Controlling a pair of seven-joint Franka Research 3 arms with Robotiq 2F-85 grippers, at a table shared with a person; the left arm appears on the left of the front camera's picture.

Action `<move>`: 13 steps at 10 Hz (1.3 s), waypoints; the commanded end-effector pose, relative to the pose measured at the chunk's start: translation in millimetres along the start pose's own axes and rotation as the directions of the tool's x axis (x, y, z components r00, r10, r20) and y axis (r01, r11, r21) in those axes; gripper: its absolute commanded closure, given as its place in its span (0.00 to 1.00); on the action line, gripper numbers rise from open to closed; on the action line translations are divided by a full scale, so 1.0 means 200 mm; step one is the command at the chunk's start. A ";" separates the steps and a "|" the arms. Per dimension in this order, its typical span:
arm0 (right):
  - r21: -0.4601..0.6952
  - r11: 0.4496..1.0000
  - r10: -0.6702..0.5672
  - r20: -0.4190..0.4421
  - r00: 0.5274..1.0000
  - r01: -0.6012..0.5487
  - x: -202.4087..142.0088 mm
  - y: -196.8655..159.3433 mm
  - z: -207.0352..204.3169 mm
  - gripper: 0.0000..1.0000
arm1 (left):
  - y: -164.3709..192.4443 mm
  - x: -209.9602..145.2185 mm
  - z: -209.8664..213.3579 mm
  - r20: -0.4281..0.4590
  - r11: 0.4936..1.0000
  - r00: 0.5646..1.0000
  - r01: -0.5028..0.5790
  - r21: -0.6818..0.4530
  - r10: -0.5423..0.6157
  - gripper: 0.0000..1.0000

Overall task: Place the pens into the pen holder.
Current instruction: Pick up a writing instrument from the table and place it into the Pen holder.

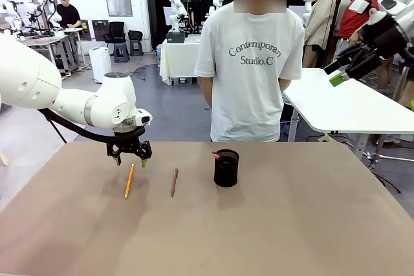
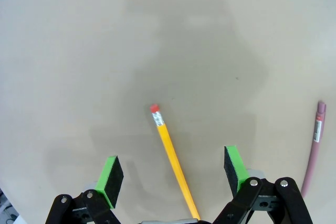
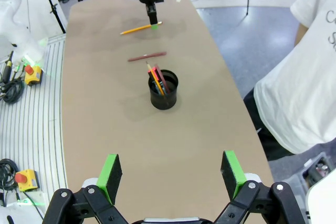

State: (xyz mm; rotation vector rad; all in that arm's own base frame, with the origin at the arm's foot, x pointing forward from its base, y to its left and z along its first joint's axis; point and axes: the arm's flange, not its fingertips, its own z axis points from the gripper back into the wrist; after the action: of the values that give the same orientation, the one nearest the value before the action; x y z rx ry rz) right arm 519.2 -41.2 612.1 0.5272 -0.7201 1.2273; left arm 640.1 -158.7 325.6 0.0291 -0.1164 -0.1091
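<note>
While the left gripper (image 1: 130, 158) hangs low over the far end of the yellow pencil (image 1: 129, 181) in the front view, its fingers are spread and grasp nothing. The reddish-brown pen (image 1: 174, 182) lies flat on the table (image 1: 291, 224) between that pencil and the pen holder (image 1: 226, 168), which stands upright in front of the person. The right gripper (image 1: 334, 74) is raised well off to the side, apparently released and empty. A grasp this near the pencil's end could let it swing and droop once lifted.

From the left wrist view, the yellow pencil (image 2: 170, 156) runs slantwise between the 2 green pads (image 2: 111, 174), nearer neither. Because it lies flat and thin, closing too high would miss it, and closing askew could roll it or flick it toward the reddish-brown pen (image 2: 314, 150).

From the right wrist view, the right gripper (image 3: 170, 174) shows parted, empty fingers high above the table. The pen holder (image 3: 164, 93) already has several pens leaning in it. I judge a tilted pencil could catch on them or the rim, or tip the light cup.
</note>
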 end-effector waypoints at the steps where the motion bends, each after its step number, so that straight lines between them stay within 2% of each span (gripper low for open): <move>1: -0.002 1.000 -0.005 0.000 1.000 0.005 0.01 0.00 0.00 0.00 | 0.01 0.05 0.00 0.034 0.999 0.998 -0.052 -0.001 0.052 0.00; 4: -0.002 1.000 -0.005 0.000 1.000 0.005 0.01 0.00 0.00 0.00 | 0.02 0.07 -0.03 0.015 0.992 0.992 -0.127 -0.009 0.127 0.00; 11: -0.002 1.000 -0.005 0.000 1.000 0.005 0.01 0.00 0.00 0.00 | 0.04 0.07 -0.11 -0.014 0.987 0.987 -0.162 0.009 0.162 0.00; 13: -0.002 1.000 -0.005 0.000 1.000 0.005 0.01 0.00 0.00 0.00 | 0.03 0.08 -0.12 -0.019 0.981 0.981 -0.191 0.016 0.192 0.40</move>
State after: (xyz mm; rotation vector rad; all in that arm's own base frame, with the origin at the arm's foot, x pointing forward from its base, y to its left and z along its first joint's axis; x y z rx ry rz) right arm 519.2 -41.2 612.1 0.5272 -0.7201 1.2272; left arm 654.5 -149.7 302.4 0.0179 -0.1017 0.0421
